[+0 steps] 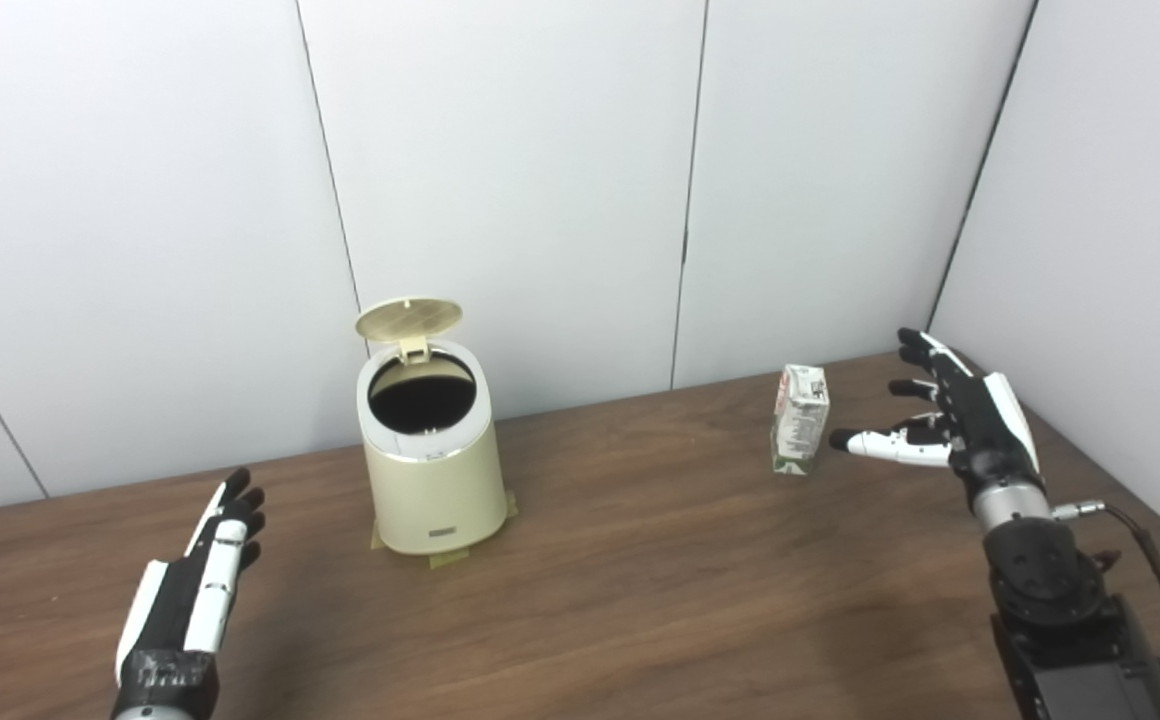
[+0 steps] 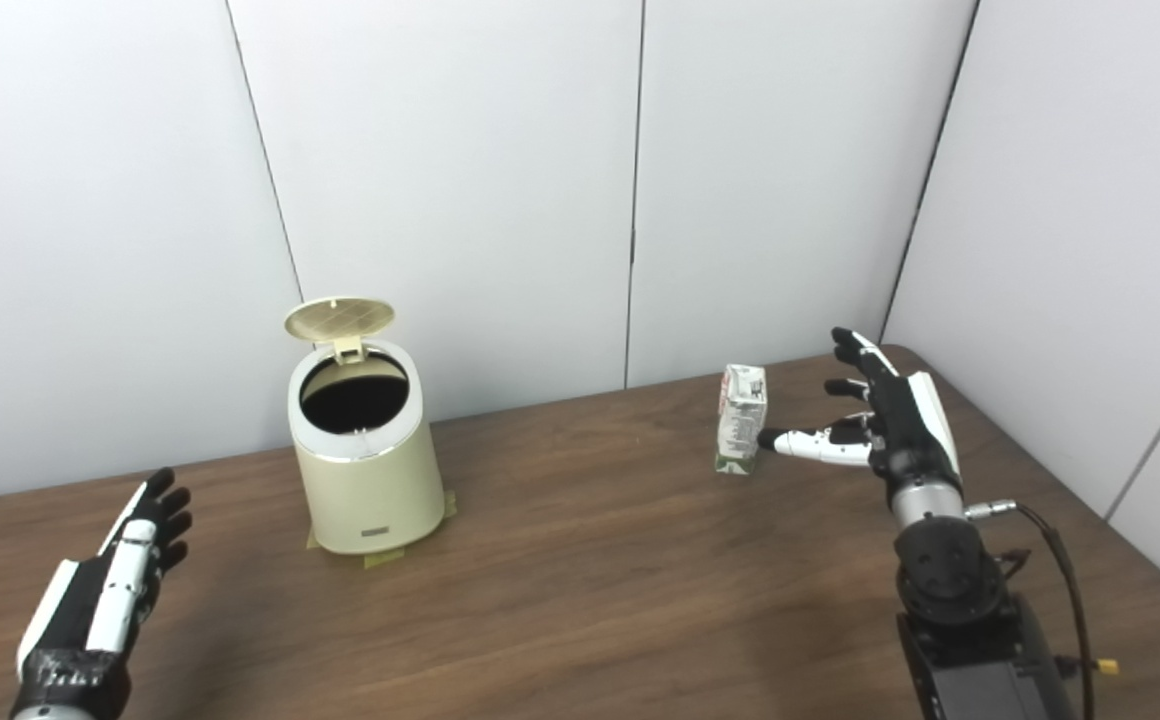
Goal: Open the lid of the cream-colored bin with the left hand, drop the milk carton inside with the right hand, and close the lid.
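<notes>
Milk carton (image 1: 799, 419): stands upright on the wooden table (image 1: 640, 560), right of centre and near the back wall, well apart from the bin.

Cream-colored bin (image 1: 432, 470): stands on the table left of centre, on tape patches (image 1: 445, 560) that show at its base. The lid (image 1: 408, 319) is raised on its rear hinge and tilted back, so the dark interior is exposed.

Right hand (image 1: 950, 410): positioned just beside the carton on its right side. Fingers are spread wide and the thumb points toward the carton. In the left eye view a gap separates thumb tip and carton. The hand holds nothing.

Left hand (image 1: 198, 580): sits low over the table, to the front left of the bin and apart from it. Fingers are extended and close together, with nothing in the grasp.
</notes>
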Robot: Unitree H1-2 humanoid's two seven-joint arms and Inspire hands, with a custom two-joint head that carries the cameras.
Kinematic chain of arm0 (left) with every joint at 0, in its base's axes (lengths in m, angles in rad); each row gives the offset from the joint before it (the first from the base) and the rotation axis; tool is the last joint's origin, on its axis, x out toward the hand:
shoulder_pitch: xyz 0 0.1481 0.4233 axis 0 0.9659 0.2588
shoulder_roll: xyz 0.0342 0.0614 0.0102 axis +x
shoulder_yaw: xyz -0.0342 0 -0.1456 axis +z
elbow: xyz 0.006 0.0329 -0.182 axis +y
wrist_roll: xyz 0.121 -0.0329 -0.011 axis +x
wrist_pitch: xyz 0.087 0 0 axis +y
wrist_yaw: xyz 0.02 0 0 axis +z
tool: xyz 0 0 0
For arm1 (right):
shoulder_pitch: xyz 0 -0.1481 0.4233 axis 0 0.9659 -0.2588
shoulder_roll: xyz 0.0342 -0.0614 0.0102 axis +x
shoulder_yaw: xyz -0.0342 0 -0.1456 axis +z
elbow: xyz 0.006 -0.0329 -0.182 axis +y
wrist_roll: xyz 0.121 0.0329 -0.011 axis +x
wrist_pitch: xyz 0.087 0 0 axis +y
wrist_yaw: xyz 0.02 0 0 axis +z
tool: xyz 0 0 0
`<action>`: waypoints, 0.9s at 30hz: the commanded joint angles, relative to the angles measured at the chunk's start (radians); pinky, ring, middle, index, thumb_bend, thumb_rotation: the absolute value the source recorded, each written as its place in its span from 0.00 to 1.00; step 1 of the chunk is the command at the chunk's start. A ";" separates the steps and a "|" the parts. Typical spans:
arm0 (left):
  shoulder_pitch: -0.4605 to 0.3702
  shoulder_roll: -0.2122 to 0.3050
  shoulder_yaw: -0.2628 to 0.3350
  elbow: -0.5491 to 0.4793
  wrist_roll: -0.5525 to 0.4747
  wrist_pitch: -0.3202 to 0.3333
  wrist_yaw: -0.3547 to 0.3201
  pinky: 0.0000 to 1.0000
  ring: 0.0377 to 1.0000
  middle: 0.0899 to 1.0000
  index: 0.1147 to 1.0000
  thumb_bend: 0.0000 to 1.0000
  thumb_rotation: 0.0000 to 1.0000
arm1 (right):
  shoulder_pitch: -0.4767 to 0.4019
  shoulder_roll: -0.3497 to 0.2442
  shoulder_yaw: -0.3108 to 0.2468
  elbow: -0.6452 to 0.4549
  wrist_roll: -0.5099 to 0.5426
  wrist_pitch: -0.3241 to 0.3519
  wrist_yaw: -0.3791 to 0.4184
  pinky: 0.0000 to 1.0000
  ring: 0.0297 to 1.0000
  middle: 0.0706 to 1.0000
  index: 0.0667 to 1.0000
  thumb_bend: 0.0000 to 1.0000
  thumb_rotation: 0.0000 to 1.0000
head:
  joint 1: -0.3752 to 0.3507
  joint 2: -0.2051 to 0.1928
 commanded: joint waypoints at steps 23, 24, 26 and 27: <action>-0.053 0.032 0.024 -0.020 -0.088 0.003 -0.005 0.98 0.97 0.97 1.00 0.39 1.00 | -0.290 -0.110 0.198 0.363 -0.125 -0.059 0.052 0.82 0.88 0.88 0.87 0.96 0.07 | 0.004 0.010; -0.054 0.033 0.023 -0.020 -0.087 0.004 -0.003 0.97 0.97 0.97 1.00 0.39 1.00 | -0.295 -0.111 0.206 0.372 -0.132 -0.061 0.049 0.81 0.87 0.88 0.86 0.96 0.08 | 0.004 0.010; -0.055 0.035 0.018 -0.022 -0.083 0.009 -0.001 0.97 0.97 0.97 1.00 0.38 1.00 | -0.303 -0.111 0.211 0.390 -0.134 -0.067 0.043 0.80 0.87 0.87 0.86 0.95 0.09 | 0.008 0.010; -0.055 0.036 0.017 -0.025 -0.082 0.011 -0.001 0.96 0.97 0.97 1.00 0.38 1.00 | -0.305 -0.109 0.211 0.398 -0.134 -0.073 0.041 0.80 0.87 0.88 0.85 0.95 0.08 | 0.008 0.010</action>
